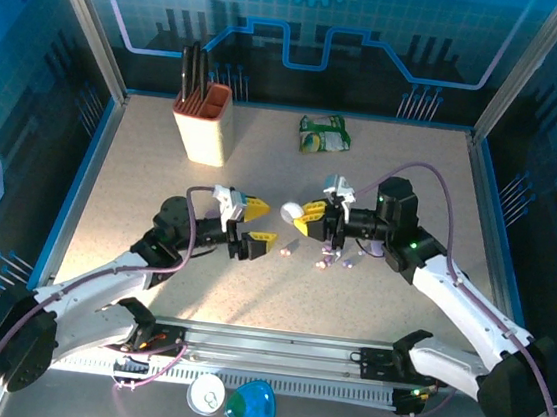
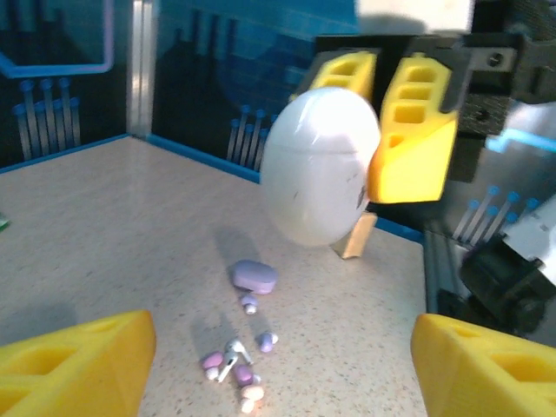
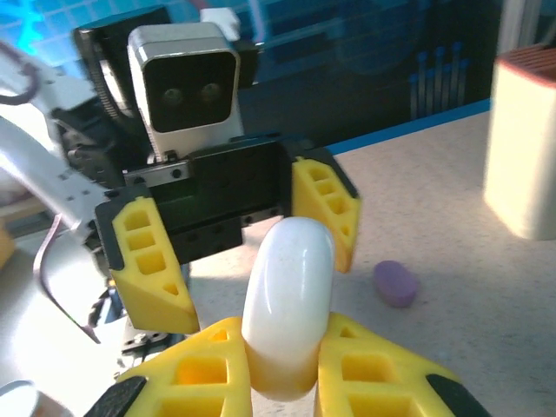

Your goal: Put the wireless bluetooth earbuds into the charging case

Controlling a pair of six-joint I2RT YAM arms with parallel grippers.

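Note:
My right gripper (image 1: 305, 218) (image 3: 282, 347) is shut on a white pebble-shaped charging case (image 1: 291, 211) (image 3: 291, 295), held closed and on edge above the table. My left gripper (image 1: 263, 223) (image 2: 278, 373) faces it from the left, open, its yellow fingers (image 3: 149, 269) spread short of the case without touching it. In the left wrist view the white case (image 2: 320, 165) hangs ahead between the right gripper's fingers (image 2: 415, 139). Below on the table lie a small lilac case (image 2: 254, 276) (image 3: 397, 283) and several tiny pink, lilac and white earbuds (image 2: 233, 365) (image 1: 325, 262).
A beige knife block (image 1: 204, 120) (image 3: 526, 148) with black handles stands at the back left. A green packet (image 1: 325, 133) lies at the back centre. A white round lid (image 1: 207, 395) and a blue piece (image 1: 254, 407) sit off the table's near edge.

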